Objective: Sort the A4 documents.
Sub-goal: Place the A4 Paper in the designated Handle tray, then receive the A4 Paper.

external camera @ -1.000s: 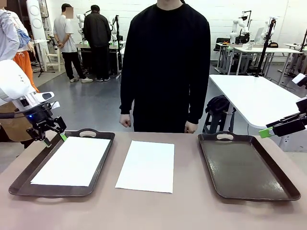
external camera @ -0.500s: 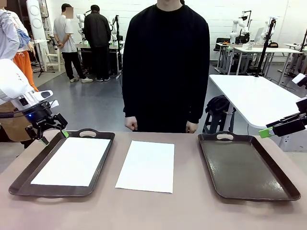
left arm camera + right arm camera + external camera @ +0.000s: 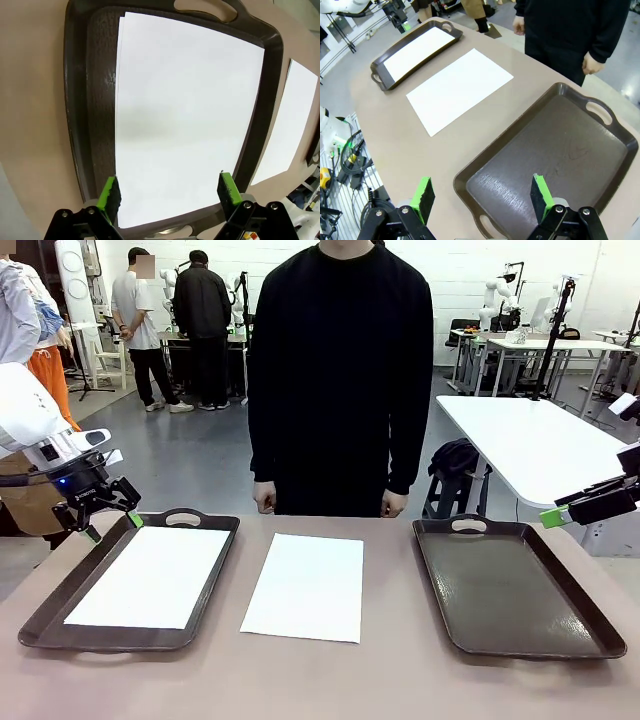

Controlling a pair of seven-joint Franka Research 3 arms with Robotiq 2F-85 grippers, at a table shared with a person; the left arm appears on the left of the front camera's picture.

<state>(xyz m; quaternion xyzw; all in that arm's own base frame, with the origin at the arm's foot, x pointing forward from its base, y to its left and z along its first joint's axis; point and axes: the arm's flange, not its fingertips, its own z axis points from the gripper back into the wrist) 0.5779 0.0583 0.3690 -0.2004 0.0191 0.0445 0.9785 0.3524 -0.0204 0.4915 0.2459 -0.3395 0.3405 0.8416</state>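
At least two white A4 documents lie stacked flat inside the left dark tray (image 3: 222, 570); in the left wrist view these sheets (image 3: 185, 115) nearly cover the tray floor (image 3: 97, 100). Another A4 document (image 3: 305, 586) lies on the bare table between the trays, also seen in the right wrist view (image 3: 460, 87). My left gripper (image 3: 113, 528) hovers open above the left tray's far-left corner, its green pads (image 3: 110, 192) apart with nothing between them. My right gripper (image 3: 482, 195) is open above the near end of the empty right tray (image 3: 555, 165), and sits at the far right (image 3: 560, 512) in the front view.
A person in black stands at the far side of the table, hands (image 3: 264, 497) hanging near its edge. The right tray (image 3: 510, 585) holds nothing. Bare tabletop (image 3: 320, 680) runs along the near edge. A white table (image 3: 530, 440) stands behind on the right.
My left gripper has stayed nearly still by the left tray's far corner. The person has shifted a little. Sheets and trays have not moved.
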